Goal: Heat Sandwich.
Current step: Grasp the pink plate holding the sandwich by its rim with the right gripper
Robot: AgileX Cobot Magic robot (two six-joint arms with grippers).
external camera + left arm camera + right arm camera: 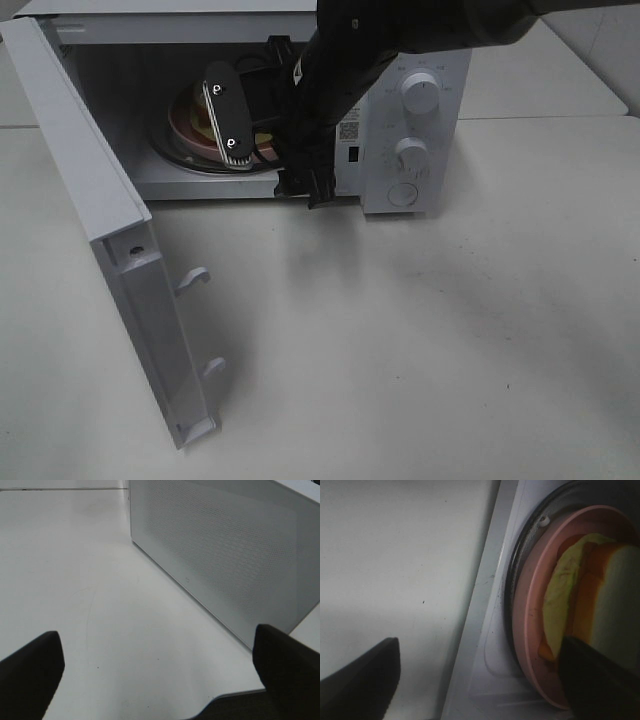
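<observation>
Door [120, 260] hung open, sandwich [600, 600] sat on its pink plate [530, 630] inside the microwave [420, 130], your right gripper [475, 680] spread wide at the plate's edge, holding nothing; placing looked done, next you'd withdraw and shut it.

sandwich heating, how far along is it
Done: the sandwich on its pink plate sits on the turntable inside the microwave. In hand: the right hand, jaws apart, is at the plate in the cavity. Left: shut the open door and turn the dials.
</observation>
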